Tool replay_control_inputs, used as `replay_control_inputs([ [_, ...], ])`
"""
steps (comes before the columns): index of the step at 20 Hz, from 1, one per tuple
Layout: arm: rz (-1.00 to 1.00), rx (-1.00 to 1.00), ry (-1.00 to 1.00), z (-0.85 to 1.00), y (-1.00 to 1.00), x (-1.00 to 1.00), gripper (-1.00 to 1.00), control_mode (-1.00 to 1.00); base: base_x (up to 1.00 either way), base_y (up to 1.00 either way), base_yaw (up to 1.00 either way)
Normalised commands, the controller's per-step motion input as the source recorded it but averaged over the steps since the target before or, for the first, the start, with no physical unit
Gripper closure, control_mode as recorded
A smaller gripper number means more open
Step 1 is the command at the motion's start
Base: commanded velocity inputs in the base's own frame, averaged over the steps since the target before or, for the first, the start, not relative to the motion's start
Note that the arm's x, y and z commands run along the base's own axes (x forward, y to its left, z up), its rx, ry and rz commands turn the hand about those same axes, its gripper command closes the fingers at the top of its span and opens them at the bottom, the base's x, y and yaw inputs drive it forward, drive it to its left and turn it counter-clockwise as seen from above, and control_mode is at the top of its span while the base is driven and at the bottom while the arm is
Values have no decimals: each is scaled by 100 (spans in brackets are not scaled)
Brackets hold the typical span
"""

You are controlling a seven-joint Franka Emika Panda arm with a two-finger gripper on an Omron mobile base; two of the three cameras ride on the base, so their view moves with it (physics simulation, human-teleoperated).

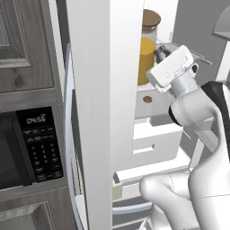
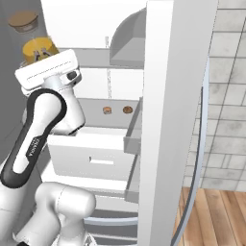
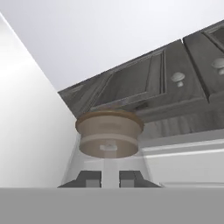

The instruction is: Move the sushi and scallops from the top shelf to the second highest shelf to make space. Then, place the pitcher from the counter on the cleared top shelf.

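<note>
The hand [image 1: 158,53] is closed on the pitcher [image 1: 146,54], its two dark fingertips [image 3: 89,178] pinched tight against the handle at the side of the body. In the hand view the stopper sits directly ahead of the fingers and a little beyond them. The hand reaches toward the open fridge, and the pitcher's amber body hangs just beyond it on the far side, in front of the top shelf [image 1: 202,58], not yet over it.

Below the hand, on the second highest shelf [image 2: 96,132], lie two small morsels near each other: the sushi [image 2: 107,110] and, just beside it, the scallops [image 2: 127,109]. Judging by that, the clearing part of the task looks done and the pitcher's placing is under way.

The pitcher looks rigid and smooth, probably glass-like, so likely slippery and fragile. With liquid filling the lower body it should be bottom-heavy and fairly weighty for a narrow pinch. Holding it by the handle seems sensible, but it may swing or tilt, so it should be set down level and gently before the fingers part.
</note>
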Motion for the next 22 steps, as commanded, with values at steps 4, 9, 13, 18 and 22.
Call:
replay_control_inputs([
  [4,-8,0,0,3,-3,27,100,-100,0,0,0],
  [9,-6,0,0,6,0,26,100,-100,0,0,0],
  [13,-4,0,0,23,0,30,100,-100,0,0,0],
  [18,-6,0,0,20,-1,29,100,-100,0,0,0],
  [22,-12,0,1,0,-10,30,100,-100,0,0,0],
])
